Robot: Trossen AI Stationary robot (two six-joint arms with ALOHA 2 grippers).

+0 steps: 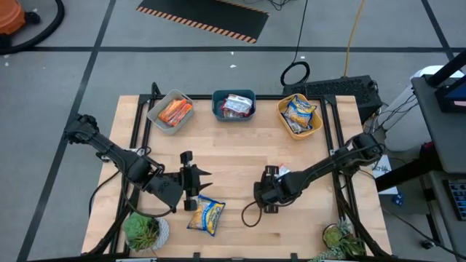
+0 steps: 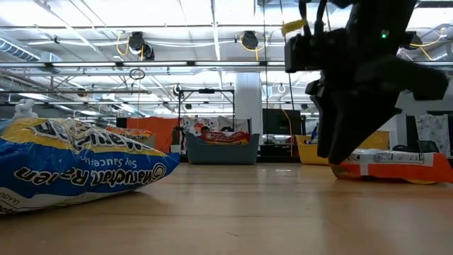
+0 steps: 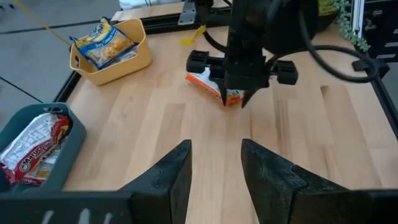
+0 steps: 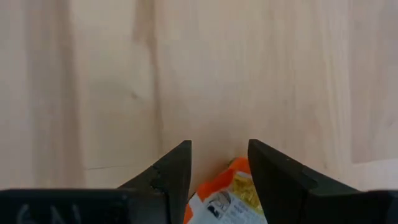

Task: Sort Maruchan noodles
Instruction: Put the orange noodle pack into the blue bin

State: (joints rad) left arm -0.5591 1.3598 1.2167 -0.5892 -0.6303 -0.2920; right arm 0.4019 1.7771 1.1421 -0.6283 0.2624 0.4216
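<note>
Two packets lie loose on the table [image 1: 240,153]: the right gripper [image 4: 217,163] (fingers spread) hovers over the orange packet [image 3: 214,87], the left gripper [image 1: 206,177], also spread, is beside the yellow-blue packet [image 1: 206,216].

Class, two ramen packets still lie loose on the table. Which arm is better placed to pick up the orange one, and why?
The right arm. Its gripper is directly over the orange packet, open fingers straddling it in its wrist view. The left gripper is open beside the yellow packet.

Your left hand [image 1: 207,175] hovers high with its fingers [image 3: 171,171] parted. Your right hand [image 1: 271,172] points steeply downward near the tabletop [image 1: 233,156], fingers [image 4: 273,171] apart.
</note>
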